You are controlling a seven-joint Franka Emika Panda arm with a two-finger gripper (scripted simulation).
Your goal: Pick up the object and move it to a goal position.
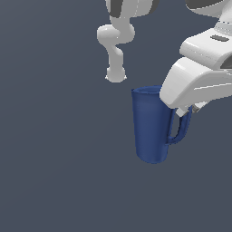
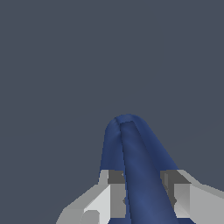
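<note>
The object, a tall dark blue mug [image 1: 149, 127], stands upright in the middle of the exterior view, its loop handle [image 1: 181, 129] turned toward that view's right. My gripper [image 1: 186, 110] comes in from the upper right and sits at the top of the handle, mostly hidden under the white hand. In the wrist view the blue handle [image 2: 140, 175] runs between the two grey fingers [image 2: 114, 192], which press against it on both sides. The gripper [image 2: 142, 192] is shut on the mug's handle.
The white arm's links [image 1: 115, 43] rise behind the mug at the top of the exterior view. A plain dark grey surface [image 1: 54, 158] fills everything else. No goal marker shows.
</note>
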